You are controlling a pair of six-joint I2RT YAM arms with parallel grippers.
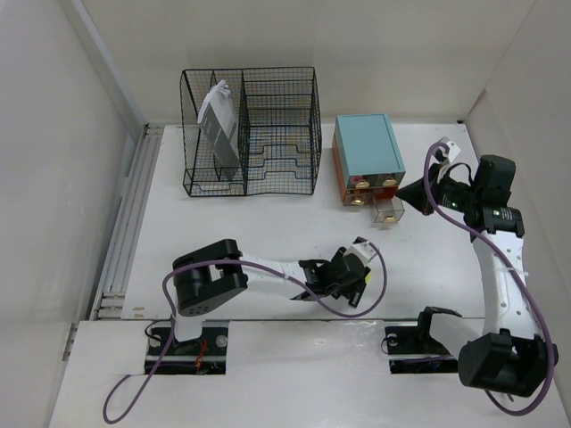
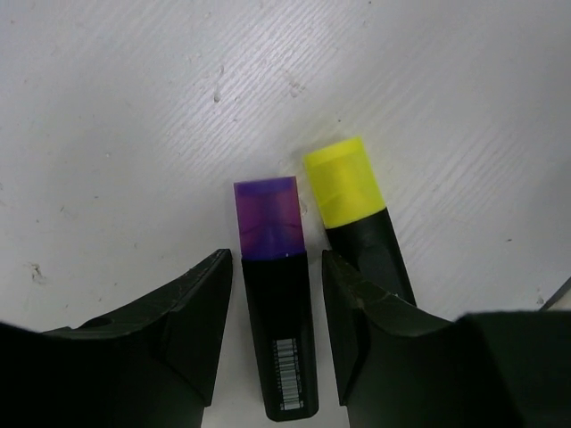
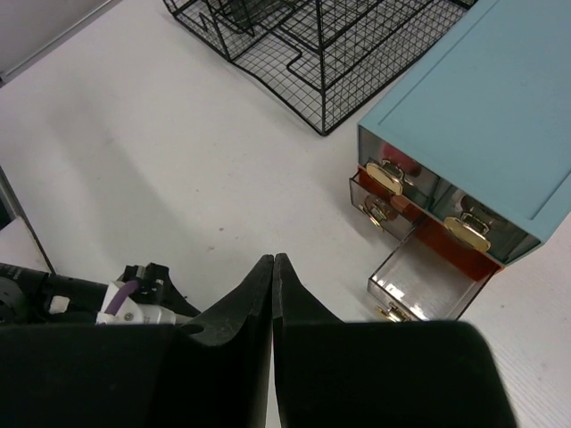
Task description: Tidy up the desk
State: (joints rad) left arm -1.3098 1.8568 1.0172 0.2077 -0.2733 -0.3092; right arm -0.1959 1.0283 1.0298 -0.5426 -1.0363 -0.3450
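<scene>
The white desk [image 1: 268, 223] carries two black-bodied highlighters lying side by side, one with a purple cap [image 2: 268, 223] and one with a yellow cap [image 2: 343, 183]. My left gripper [image 2: 276, 259] is low over the desk near the front middle [image 1: 357, 276]. It is open, its jaws straddling the purple highlighter's body with a thin gap on each side. The yellow one lies just outside the right finger [image 2: 357, 303]. In the top view both highlighters are partly hidden under the gripper. My right gripper [image 3: 273, 259] is shut on nothing and hangs above the desk by the drawer box [image 1: 415, 194].
A black wire-mesh rack [image 1: 254, 129] stands at the back with a grey-white packet [image 1: 219, 120] in its left slot. To its right is a teal drawer box [image 1: 366, 147] with one small clear drawer [image 3: 419, 281] pulled out. A grey ribbed rail [image 1: 134, 214] lines the left edge.
</scene>
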